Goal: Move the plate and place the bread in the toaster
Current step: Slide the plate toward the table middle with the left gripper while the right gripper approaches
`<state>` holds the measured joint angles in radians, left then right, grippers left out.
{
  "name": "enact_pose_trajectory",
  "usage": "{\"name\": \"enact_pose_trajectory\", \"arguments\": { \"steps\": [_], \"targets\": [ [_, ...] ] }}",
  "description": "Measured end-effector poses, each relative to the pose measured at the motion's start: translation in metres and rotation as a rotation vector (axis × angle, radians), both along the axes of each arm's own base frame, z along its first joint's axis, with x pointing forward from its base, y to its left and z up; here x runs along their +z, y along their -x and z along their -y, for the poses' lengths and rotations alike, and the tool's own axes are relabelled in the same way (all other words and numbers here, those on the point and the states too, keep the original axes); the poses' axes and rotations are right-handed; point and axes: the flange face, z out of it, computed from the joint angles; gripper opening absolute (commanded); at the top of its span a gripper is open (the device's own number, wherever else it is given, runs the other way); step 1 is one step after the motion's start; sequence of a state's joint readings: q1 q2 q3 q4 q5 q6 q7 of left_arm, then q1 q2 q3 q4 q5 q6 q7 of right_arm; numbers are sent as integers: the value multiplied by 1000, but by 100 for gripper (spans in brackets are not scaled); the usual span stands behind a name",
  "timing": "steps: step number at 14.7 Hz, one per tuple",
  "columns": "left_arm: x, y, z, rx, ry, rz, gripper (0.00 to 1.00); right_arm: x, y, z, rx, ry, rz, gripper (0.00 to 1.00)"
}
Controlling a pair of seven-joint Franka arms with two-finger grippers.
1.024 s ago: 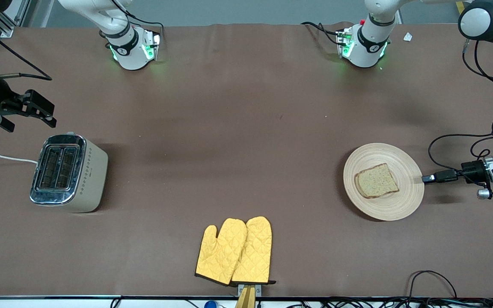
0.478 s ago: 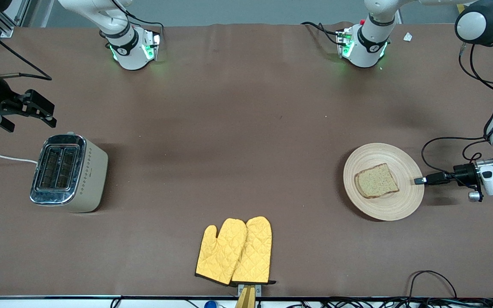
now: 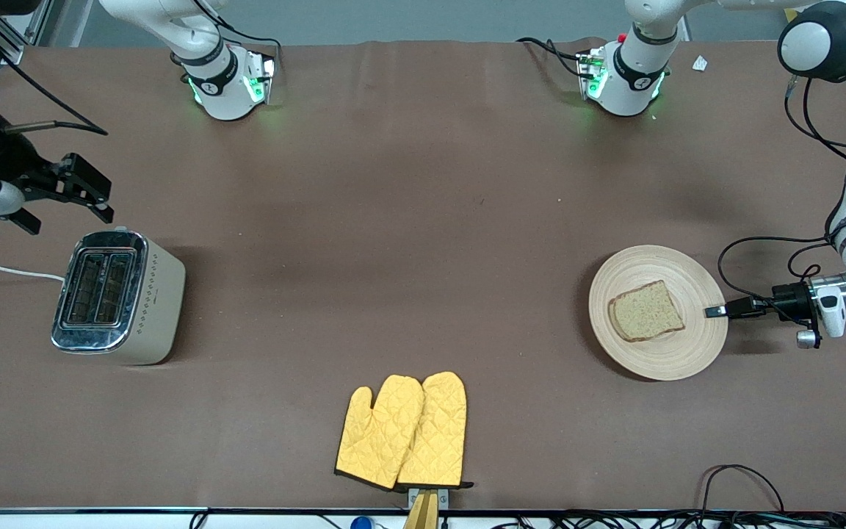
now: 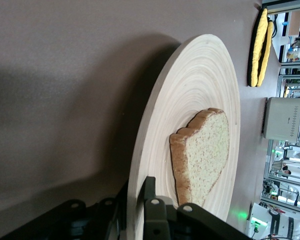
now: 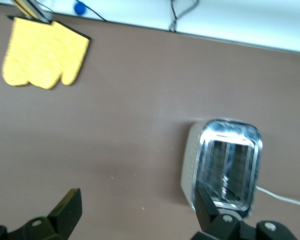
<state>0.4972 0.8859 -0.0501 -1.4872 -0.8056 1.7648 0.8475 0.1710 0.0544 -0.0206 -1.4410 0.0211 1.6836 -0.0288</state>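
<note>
Beige plate, with bread on it, is straddled at its rim by the left hand, while the right hand, spread wide, is held above the toaster.

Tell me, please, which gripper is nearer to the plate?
Left. The left gripper straddles the plate rim beside the bread; the right gripper hangs open near the toaster.

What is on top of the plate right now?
One slice of bread lies flat on the plate. The left gripper straddles the plate's rim at the left arm's end of the table, one finger over and one under. The plate's surface beneath the bread is hidden.
</note>
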Motion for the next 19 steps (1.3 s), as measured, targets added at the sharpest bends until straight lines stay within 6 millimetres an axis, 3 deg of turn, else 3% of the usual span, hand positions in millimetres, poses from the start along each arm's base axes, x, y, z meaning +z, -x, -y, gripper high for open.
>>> {"name": "enact_pose_trajectory", "arguments": {
  "steps": [2, 4, 8, 9, 11, 13, 15, 17, 19],
  "targets": [
    [1, 0, 0, -13, 5, 17, 0, -7, -1, -16, 22, -39, -16, 100],
    [1, 0, 0, -15, 5, 20, 0, -40, -15, -31, 32, -86, -57, 100],
    [2, -1, 1, -17, 7, 21, 0, -154, -71, -63, 31, -105, -103, 100],
    [2, -1, 1, -18, 7, 22, 0, -185, -80, -78, 16, -120, -121, 100],
    [3, -2, 2, -21, 7, 26, 0, -227, -88, -113, -41, -170, -142, 100],
    [9, -9, 9, -30, 14, 41, 0, -241, -84, -143, -93, -270, -187, 100],
    [22, -20, 24, -35, 28, 48, 0, -249, -80, -151, -141, -378, -251, 100],
    [40, -36, 53, -38, 54, 38, 0, -268, -78, -151, -165, -409, -298, 100],
    [62, -53, 98, -68, 91, 34, 0, -282, -74, -161, -160, -407, -324, 100]
  ]
}}
